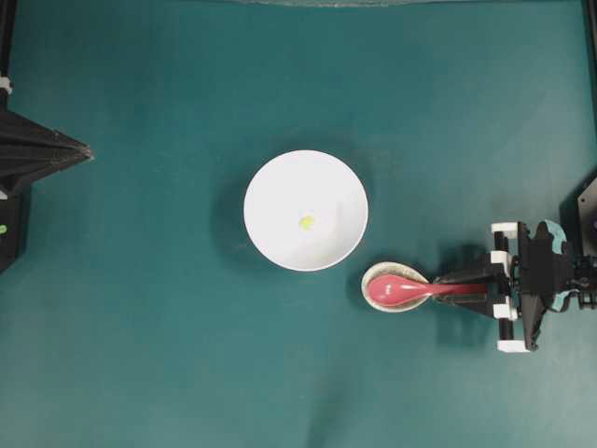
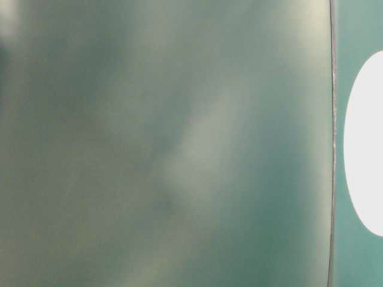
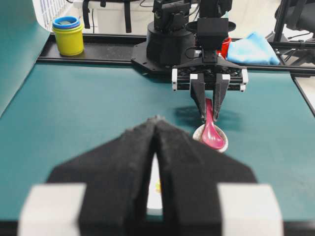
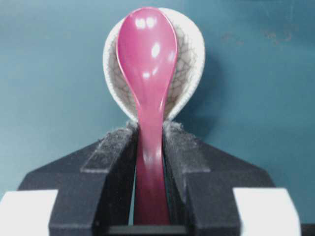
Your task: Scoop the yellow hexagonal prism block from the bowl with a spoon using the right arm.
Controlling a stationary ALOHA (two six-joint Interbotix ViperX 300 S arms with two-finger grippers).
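Observation:
The white bowl (image 1: 280, 191) sits mid-table with the tiny yellow hexagonal prism block (image 1: 305, 222) on its floor. Right of it, the glossy pink-red spoon (image 1: 401, 291) lies with its scoop in a speckled beige spoon rest (image 1: 369, 285). My right gripper (image 1: 440, 280) is low over the table, shut on the spoon's handle. In the right wrist view both fingers (image 4: 115, 152) press the sides of the spoon (image 4: 147, 54). My left gripper (image 1: 84, 151) stays at the left edge, shut and holding nothing; between its fingers (image 3: 128, 162) a sliver of bowl (image 3: 154, 201) and block (image 3: 157, 186) shows.
Beyond the table's far side stand a yellow cup with a blue lid (image 3: 69, 37) and a blue cloth (image 3: 253, 49). The table-level view is mostly blurred, with the bowl's white side (image 2: 365, 143) at its right edge.

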